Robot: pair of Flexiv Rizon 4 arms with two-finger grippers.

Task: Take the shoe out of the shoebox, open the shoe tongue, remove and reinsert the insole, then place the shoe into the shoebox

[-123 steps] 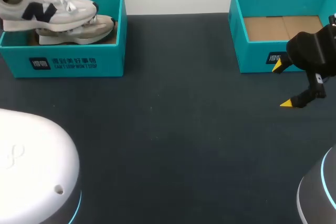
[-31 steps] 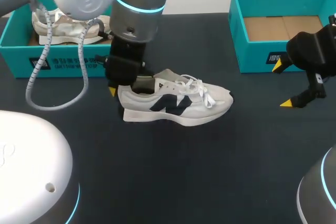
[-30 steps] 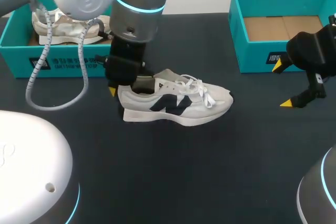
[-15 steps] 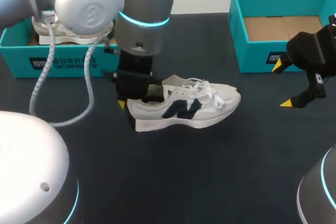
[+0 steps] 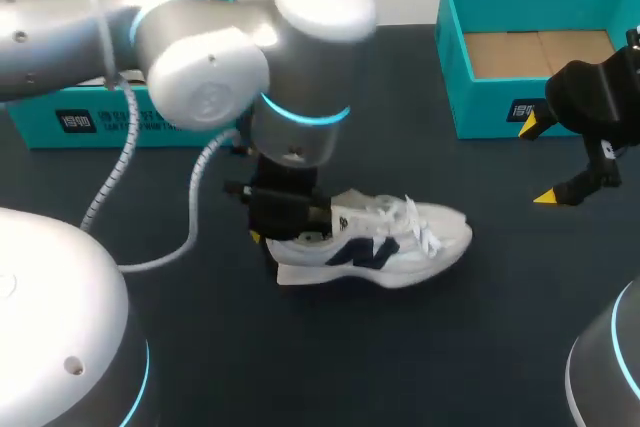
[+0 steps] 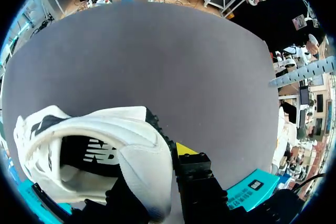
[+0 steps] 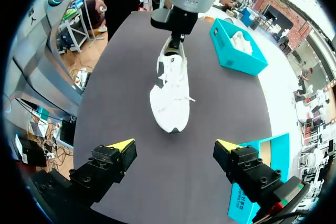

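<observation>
- the shoe (image 5: 385,240) sits mid-bench (image 5: 300,367), its long axis running 9 to 3 o'clock; heel at 9, toe at 3
- the left hand (image 5: 268,241) is clamped on the heel collar, one finger inside, one outside
- the right hand (image 5: 537,162), spread wide and holding nothing, hangs at 2 o'clock from the toe; likely the freer one for the tongue

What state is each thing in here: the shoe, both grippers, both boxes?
shoe: out of the boxes, upright, laced, held by the heel.
left gripper: shut on the shoe's heel collar, one finger inside.
right gripper: open, empty.
right box: lidless, empty.
left box: lidless, holds a second shoe.
</observation>
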